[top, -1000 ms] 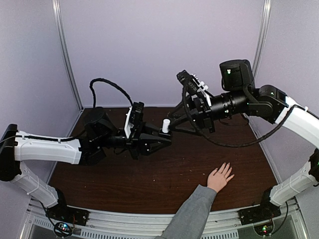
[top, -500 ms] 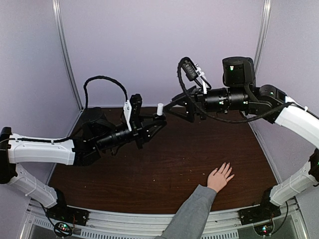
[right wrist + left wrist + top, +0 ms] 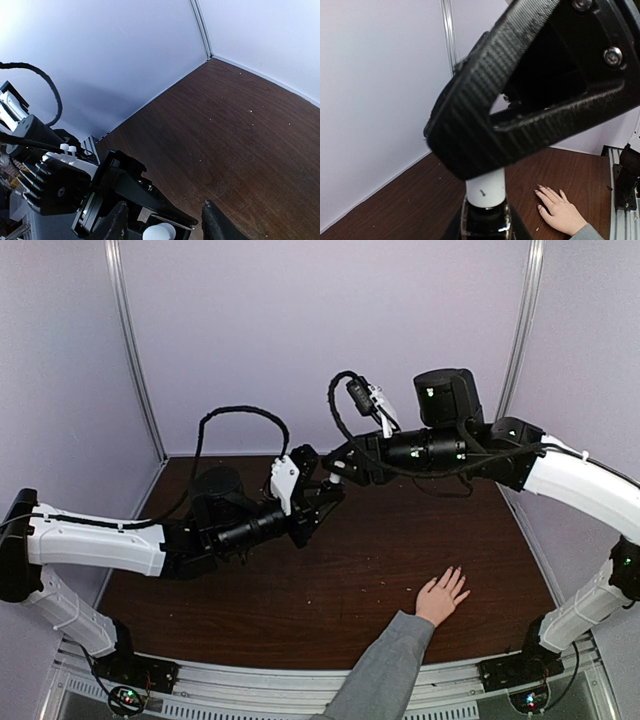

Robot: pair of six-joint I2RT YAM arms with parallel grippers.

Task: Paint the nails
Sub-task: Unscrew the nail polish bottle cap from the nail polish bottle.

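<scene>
Early stage. Left gripper (image 3: 316, 504) is clamped on polish bottle (image 3: 486, 223), white cap (image 3: 486, 193) on. Right gripper (image 3: 162, 216) has jaws apart, straddling the cap atop the bottle. Nails (image 3: 540, 187) lie well apart from the bottle, toward the near edge. Uncapping and all painting left, I judge.

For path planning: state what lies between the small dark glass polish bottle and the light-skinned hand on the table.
Nothing but bare dark brown tabletop between bottle and hand, in the left wrist view.

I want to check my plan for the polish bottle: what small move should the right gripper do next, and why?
Probably close the right gripper on the white cap: its jaws stand apart either side of it, while the left gripper clamps the polish bottle.
</scene>
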